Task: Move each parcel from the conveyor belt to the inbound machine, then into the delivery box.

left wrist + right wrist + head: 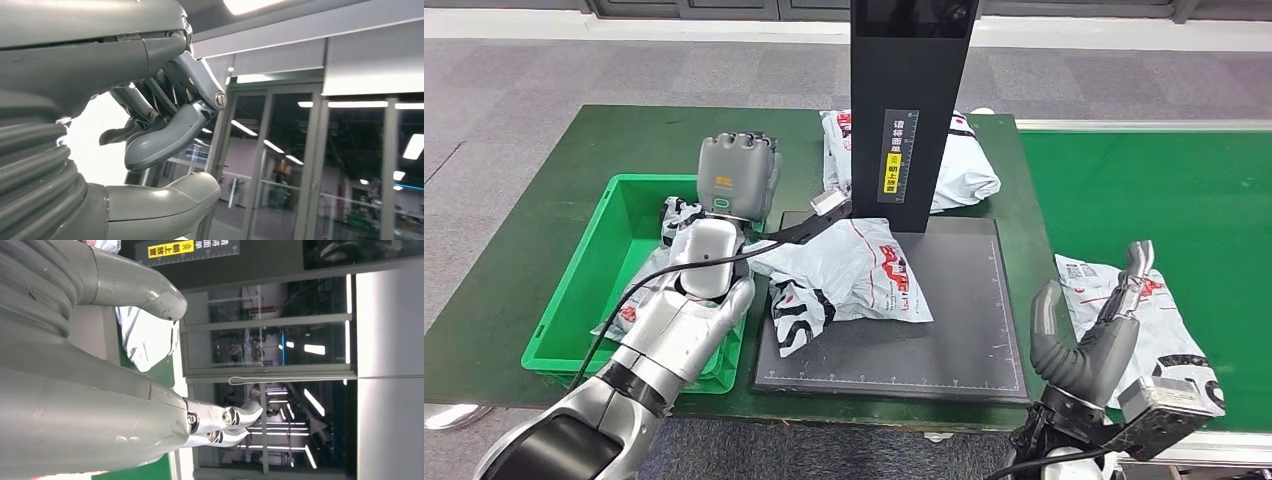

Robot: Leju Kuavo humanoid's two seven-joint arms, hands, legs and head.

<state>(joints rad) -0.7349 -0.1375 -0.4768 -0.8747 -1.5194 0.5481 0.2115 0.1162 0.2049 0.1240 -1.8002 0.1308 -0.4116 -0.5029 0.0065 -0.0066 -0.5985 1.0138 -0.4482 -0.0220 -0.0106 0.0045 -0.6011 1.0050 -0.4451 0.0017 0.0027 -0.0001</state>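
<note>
Fingers of the right hand (1092, 330) stand apart and upright at the near right, holding nothing, just in front of a white parcel (1149, 325) that lies on the green conveyor belt (1144, 190). In the right wrist view the thumb and darker fingers (235, 422) are spread with empty air between them. On the near left, the silver left arm reaches over the green box (579, 300), which sits on the dark green table (544, 220) and holds another white bag (639, 300) partly hidden under the forearm. The left hand (737, 175) hangs above the box's far right corner, back toward the camera; in the left wrist view its fingers (165, 137) curl inward around nothing. Just right of the box, a parcel with red and black print (849, 280) lies on the black scanning plate (964, 340), its left edge hanging over the plate's side. Behind it rises the machine's black post (909, 100) with a yellow label. Farther back, one more white parcel (969, 170) rests on the table behind the post.
</note>
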